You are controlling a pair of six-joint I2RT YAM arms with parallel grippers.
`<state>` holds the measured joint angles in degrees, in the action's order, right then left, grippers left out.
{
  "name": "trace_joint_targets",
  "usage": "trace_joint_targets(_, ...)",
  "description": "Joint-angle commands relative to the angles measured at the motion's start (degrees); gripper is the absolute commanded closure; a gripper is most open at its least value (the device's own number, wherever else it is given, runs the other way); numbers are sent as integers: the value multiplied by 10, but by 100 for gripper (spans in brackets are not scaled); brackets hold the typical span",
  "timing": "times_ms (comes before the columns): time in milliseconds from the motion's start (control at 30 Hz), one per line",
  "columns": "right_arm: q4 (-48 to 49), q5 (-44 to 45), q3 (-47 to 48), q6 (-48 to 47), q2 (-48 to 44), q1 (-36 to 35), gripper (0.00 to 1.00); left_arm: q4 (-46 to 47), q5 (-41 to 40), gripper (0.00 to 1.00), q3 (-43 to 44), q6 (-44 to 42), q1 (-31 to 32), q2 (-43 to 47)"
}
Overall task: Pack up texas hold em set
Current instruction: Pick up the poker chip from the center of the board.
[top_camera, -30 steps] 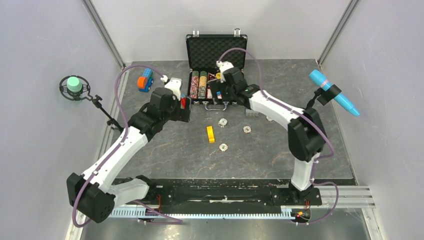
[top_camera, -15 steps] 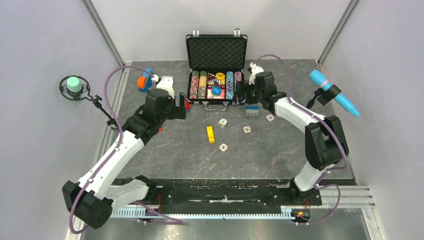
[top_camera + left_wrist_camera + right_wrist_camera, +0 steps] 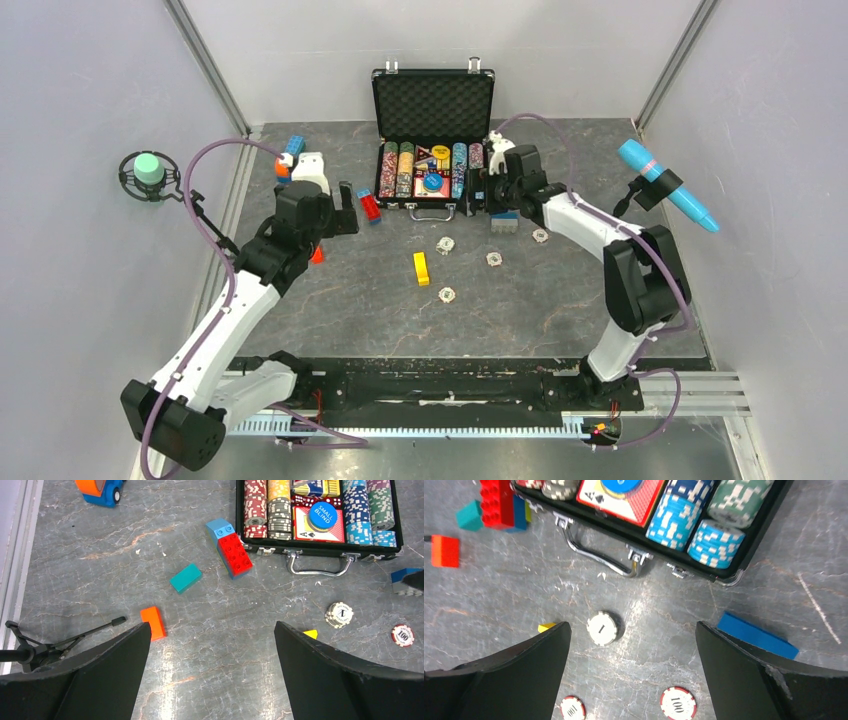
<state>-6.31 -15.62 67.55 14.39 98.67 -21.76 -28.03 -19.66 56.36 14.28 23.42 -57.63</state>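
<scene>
The texas hold em set is a black briefcase [image 3: 433, 100] standing open at the back centre, with rows of coloured chips, cards and a blue button in its tray [image 3: 320, 547]. Loose chips lie on the table before it: a white chip [image 3: 602, 628], two red-edged 100 chips [image 3: 678, 703] [image 3: 572, 710] and another [image 3: 446, 294]. My left gripper [image 3: 338, 218] hangs open left of the case, over bare table [image 3: 211, 626]. My right gripper [image 3: 484, 190] hangs open at the case's right front corner [image 3: 631, 625], above the white chip, holding nothing.
A red and blue brick [image 3: 230, 547], a teal block [image 3: 185, 578] and an orange block [image 3: 153, 623] lie left of the case. A toy car [image 3: 290, 160] sits further left. A yellow block [image 3: 421, 268] and a blue block [image 3: 503, 222] lie in front.
The right gripper has swung from above the case tray to its right front corner. The left arm has drawn back to the left, away from the case. Both stayed open.
</scene>
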Motion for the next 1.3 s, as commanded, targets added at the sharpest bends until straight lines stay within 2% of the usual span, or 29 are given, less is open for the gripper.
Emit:
trace_joint_targets(0, -68, 57, 59, -36, 23, -48, 2, 47, -15, 0, -20, 1, -3, 29)
trace_joint_targets(133, -160, 143, 136, -65, 72, -97, 3, 56, -22, 0, -34, -12, -2, 41)
trace_joint_targets(267, -204, 169, 174, -68, 116, -127, 7, 56, -14, 0, -47, -16, -3, 42)
trace_joint_targets(900, -251, 213, 224, -44, 200, -185, 9, 54, -4, 0, -58, -30, -3, 33)
trace_joint_targets(1267, -280, 242, 248, -49, 228, -197, 20, 54, -4, 0, -60, -32, -2, 35)
